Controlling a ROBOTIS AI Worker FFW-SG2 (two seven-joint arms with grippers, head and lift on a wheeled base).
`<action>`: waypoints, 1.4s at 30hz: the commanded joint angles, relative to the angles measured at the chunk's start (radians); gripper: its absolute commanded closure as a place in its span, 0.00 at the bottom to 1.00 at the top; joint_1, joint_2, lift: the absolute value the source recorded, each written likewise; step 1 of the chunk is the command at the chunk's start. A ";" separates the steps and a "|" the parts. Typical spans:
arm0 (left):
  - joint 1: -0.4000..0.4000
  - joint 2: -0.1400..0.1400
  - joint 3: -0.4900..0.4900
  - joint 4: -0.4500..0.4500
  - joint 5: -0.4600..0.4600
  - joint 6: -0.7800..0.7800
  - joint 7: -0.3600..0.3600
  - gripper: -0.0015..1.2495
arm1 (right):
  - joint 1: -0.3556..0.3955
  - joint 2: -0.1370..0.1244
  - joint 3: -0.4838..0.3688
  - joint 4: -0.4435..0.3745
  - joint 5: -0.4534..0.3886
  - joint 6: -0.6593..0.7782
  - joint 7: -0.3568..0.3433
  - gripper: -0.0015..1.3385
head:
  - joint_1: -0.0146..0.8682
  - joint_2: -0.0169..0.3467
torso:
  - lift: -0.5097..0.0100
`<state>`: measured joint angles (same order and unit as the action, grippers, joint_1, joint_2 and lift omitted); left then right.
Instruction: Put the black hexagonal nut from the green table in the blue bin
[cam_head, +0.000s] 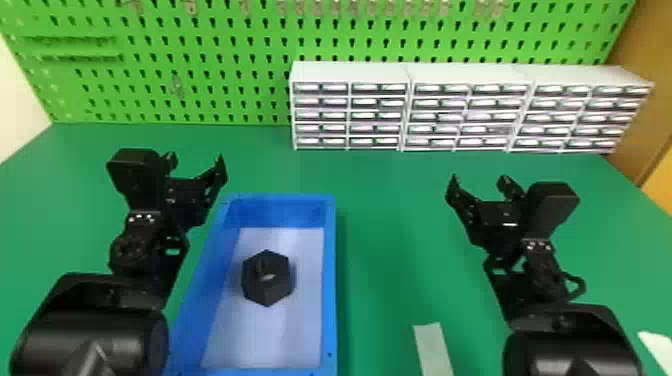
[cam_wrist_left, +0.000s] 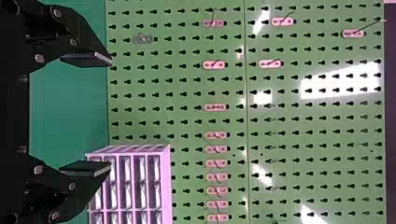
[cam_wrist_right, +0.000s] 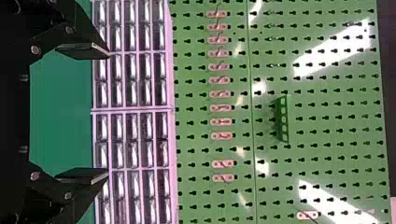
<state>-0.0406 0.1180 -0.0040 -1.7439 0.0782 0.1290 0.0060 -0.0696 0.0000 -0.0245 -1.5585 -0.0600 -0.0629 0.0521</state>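
Apparently done: black hexagonal nut (cam_head: 281, 289) lies flat inside blue bin (cam_head: 330, 280). Left arm (cam_head: 85, 330) at left, right arm (cam_head: 570, 345) at right, both sets of jaws spread, empty. No placing left.

Blue bin (cam_head: 330, 280), green table (cam_head: 385, 240)

One nut (cam_head: 272, 294), one bin (cam_head: 329, 280), two pincers (cam_head: 196, 159).

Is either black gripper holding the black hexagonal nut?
No, the nut lies inside the blue bin, and the left gripper and right gripper are open and empty.
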 joint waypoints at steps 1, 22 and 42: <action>0.002 -0.001 0.009 0.000 -0.005 -0.003 0.000 0.37 | -0.001 0.001 -0.008 0.000 0.002 0.000 0.000 0.29 | 0.79 0.19 | 0.79; -0.001 0.000 0.012 0.000 -0.012 -0.005 0.000 0.37 | -0.003 0.001 -0.020 0.000 0.009 0.008 -0.005 0.29 | 0.79 0.19 | 0.79; -0.008 -0.001 0.024 0.001 -0.005 -0.006 -0.004 0.37 | 0.004 -0.009 -0.014 0.012 -0.006 0.011 -0.005 0.29 | 0.79 0.19 | 0.79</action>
<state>-0.0491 0.1172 0.0135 -1.7411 0.0710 0.1241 0.0049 -0.0729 -0.0060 -0.0344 -1.5473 -0.0645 -0.0537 0.0476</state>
